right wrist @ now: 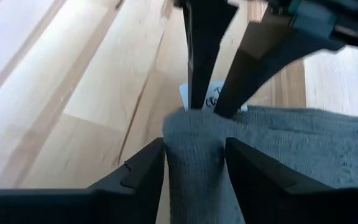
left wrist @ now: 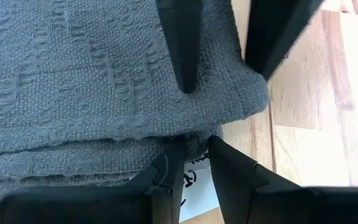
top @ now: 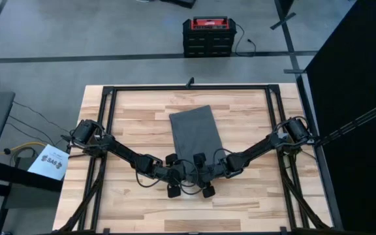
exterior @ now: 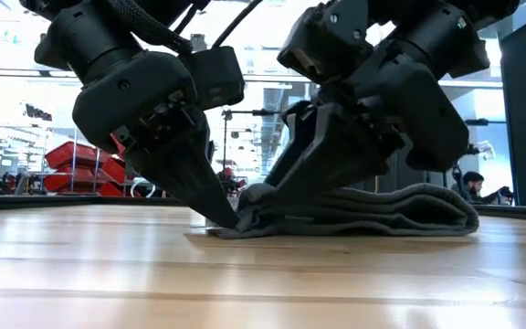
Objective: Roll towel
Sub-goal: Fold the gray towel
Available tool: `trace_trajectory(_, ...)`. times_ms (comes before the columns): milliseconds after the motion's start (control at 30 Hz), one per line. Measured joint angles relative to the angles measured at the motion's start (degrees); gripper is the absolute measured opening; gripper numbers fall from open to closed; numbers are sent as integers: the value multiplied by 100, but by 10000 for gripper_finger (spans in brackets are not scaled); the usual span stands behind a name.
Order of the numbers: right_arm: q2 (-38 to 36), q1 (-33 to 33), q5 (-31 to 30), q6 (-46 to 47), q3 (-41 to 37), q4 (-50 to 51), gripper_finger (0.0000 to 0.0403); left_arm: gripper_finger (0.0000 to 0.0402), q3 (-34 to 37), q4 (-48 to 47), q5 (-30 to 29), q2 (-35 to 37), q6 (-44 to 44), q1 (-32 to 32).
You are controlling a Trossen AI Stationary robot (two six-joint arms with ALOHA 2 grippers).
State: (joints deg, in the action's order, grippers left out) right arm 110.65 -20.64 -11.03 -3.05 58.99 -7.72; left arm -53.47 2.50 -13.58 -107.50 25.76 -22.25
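The towel is dark grey cloth, folded into a long strip on the middle of the wooden table, its length running from near to far. Both grippers are at its near end. My left gripper is shut on the near left corner, where a small white tag shows under the cloth. My right gripper is shut on a bunch of cloth next to it. In the low view the near end is humped up between the two grippers, while the rest lies flat. My left gripper pinches the towel's near edge at its corner, just above the tag, between its two fingertips. The fingers slant down from the near left. That edge sits on the table. My right gripper pinches a gathered hump of the towel's near end between its two fingers. The fingers slant down from the near right. The cloth fills the gap between them and is raised a little off the table; I cannot tell how many layers.
A black frame rail runs round the table top. A red and black case stands on the floor beyond the far edge. Bare wood lies left and right of the towel. A person sits far off in the room.
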Motion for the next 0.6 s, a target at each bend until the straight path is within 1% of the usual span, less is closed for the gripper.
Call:
trace_trajectory(67, -2, 3, 2, -7, 28, -3, 142, 63, 0, 0, 15, 0, 35, -17)
trace_trajectory(133, -2, 29, 2, -4, 50, -3, 118, 63, 0, -2, 32, 0, 50, -43)
trace_trajectory(200, -2, 63, 4, -26, 58, -5, 84, 63, 0, 3, 104, 0, 66, -69)
trace_trajectory(300, -2, 120, 11, -99, 58, -1, 21, 63, 0, 7, 216, 0, 116, -131)
trace_trajectory(333, -2, 129, 11, -139, 58, -28, 12, 63, 0, 7, 238, 0, 121, -148)
trace_trajectory(467, -2, 166, -68, -178, 58, -456, 4, 63, 0, 7, 260, 0, 119, -180)
trace_trajectory(500, -2, 164, -238, -203, 58, -555, 3, 63, 0, 7, 262, 0, 118, -180)
trace_trajectory(533, -2, 162, -534, -240, 58, -618, 3, 63, 0, 6, 264, 0, 117, -180)
trace_trajectory(600, -2, 162, -1263, -312, 58, -703, 3, 63, 0, 5, 264, 0, 116, -180)
